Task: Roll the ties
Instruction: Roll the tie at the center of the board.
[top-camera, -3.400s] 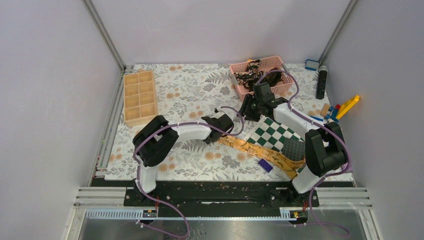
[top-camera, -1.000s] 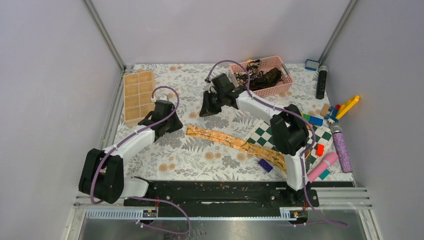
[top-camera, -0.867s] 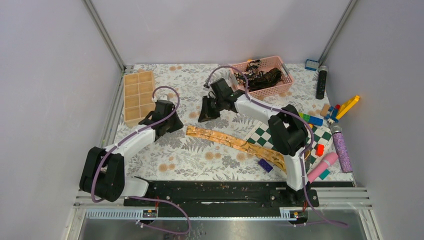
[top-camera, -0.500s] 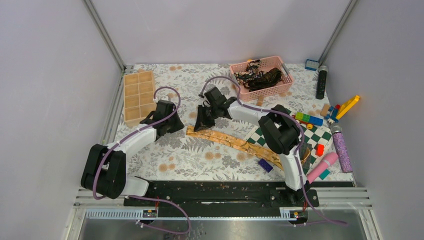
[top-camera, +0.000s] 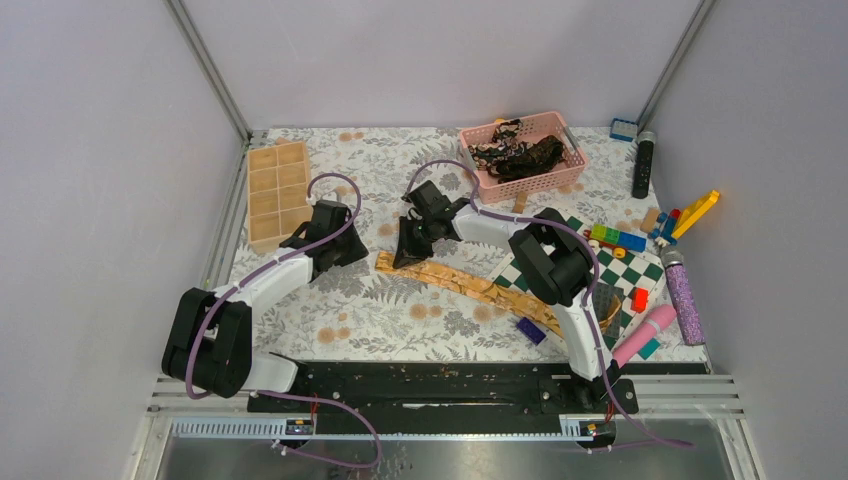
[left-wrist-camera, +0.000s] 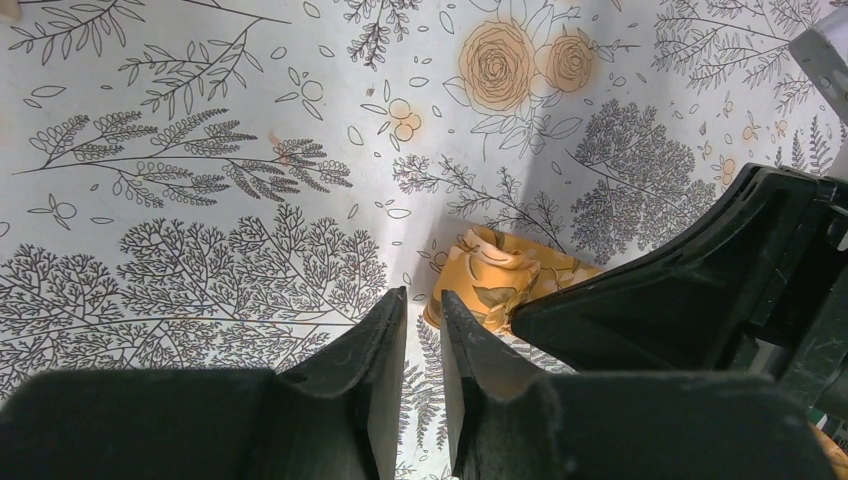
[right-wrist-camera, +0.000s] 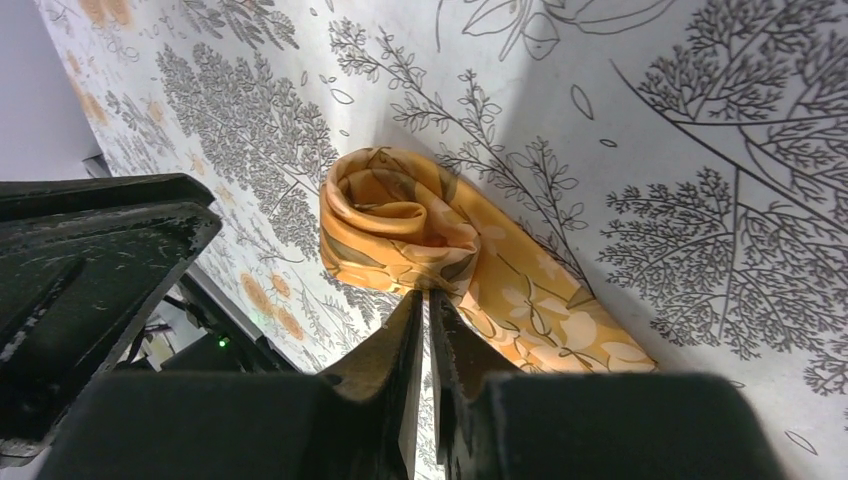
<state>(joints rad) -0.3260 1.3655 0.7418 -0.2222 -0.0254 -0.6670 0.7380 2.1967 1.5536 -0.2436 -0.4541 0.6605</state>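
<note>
A shiny golden tie (top-camera: 470, 283) lies slantwise across the floral mat, its left end curled into a small roll (right-wrist-camera: 395, 215). My right gripper (top-camera: 400, 258) has come down on that roll. Its jaws (right-wrist-camera: 425, 295) are pinched on the fabric at the roll's edge. My left gripper (top-camera: 358, 255) hovers just left of the same end. Its jaws (left-wrist-camera: 422, 296) stand a narrow gap apart with only the mat showing between them, and the tie's roll (left-wrist-camera: 490, 275) sits just beyond their tips. Dark printed ties (top-camera: 520, 152) lie heaped in the pink basket (top-camera: 530, 184) at the back.
A wooden compartment tray (top-camera: 280, 195) stands at the back left. The green-and-white checkered board (top-camera: 620, 272) lies under the tie's right part. Toy blocks (top-camera: 620, 238), a purple block (top-camera: 531, 331), a pink cylinder (top-camera: 650, 330) and a glittery tube (top-camera: 682, 298) crowd the right side.
My right gripper has come from near the basket down and left onto the tie's left end and has closed on it. The left arm has risen a little, moved left and turned.
</note>
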